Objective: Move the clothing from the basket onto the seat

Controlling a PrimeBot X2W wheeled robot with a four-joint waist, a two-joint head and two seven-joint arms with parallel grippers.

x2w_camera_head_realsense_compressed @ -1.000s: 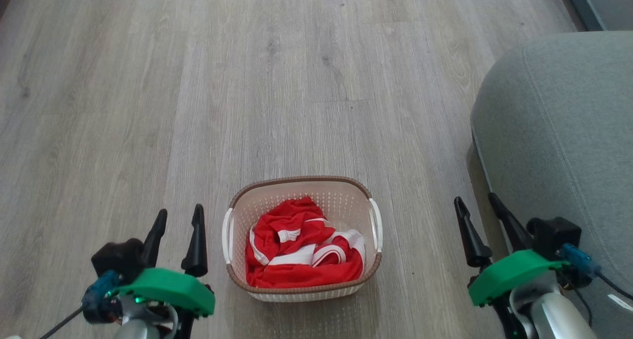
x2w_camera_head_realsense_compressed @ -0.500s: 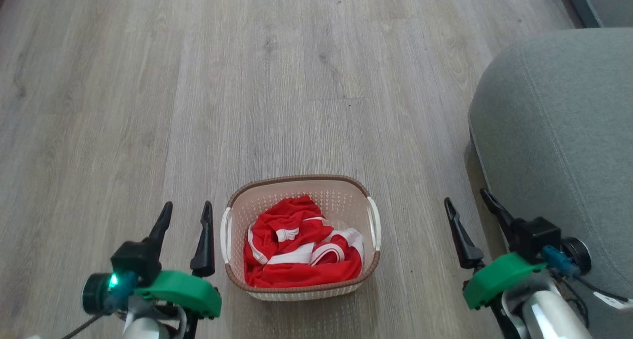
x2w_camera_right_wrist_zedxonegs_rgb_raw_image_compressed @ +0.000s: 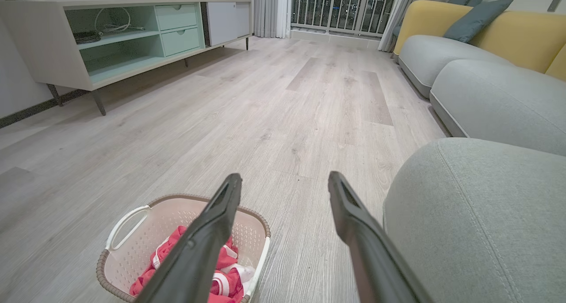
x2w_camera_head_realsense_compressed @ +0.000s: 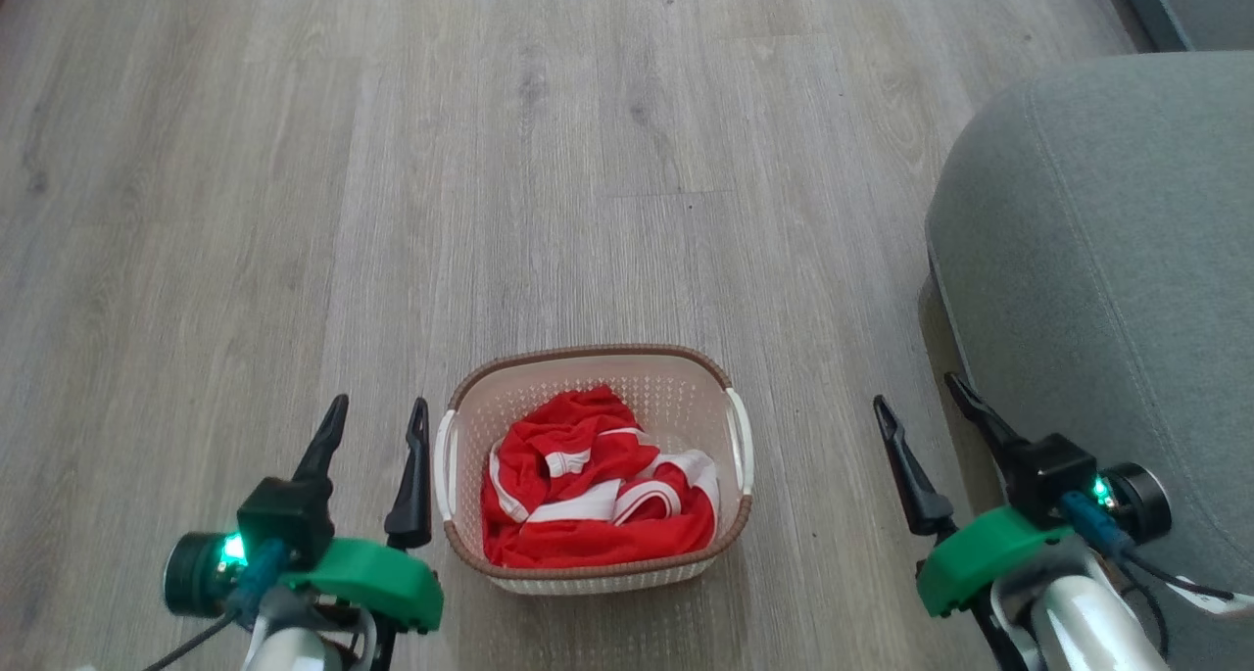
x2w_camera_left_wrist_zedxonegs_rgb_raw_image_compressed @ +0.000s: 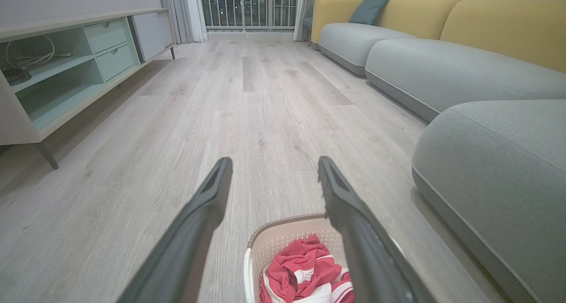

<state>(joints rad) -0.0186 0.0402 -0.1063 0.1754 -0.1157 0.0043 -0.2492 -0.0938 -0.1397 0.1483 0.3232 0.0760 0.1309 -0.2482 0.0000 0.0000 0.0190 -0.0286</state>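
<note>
The seat lies right of the basket on the floor; the clothing sits heaped inside it. Over the last second the left tool and right tool, both spread empty, edged toward the basket: reaching is just starting.

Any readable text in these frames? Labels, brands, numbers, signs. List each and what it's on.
None readable.
basket: no label or print visible on its rim or walls.
clothing: red with white bands, no lettering visible.
white tag at the head view's lower right edge: too small and blurred to tell whether it carries print.
</note>
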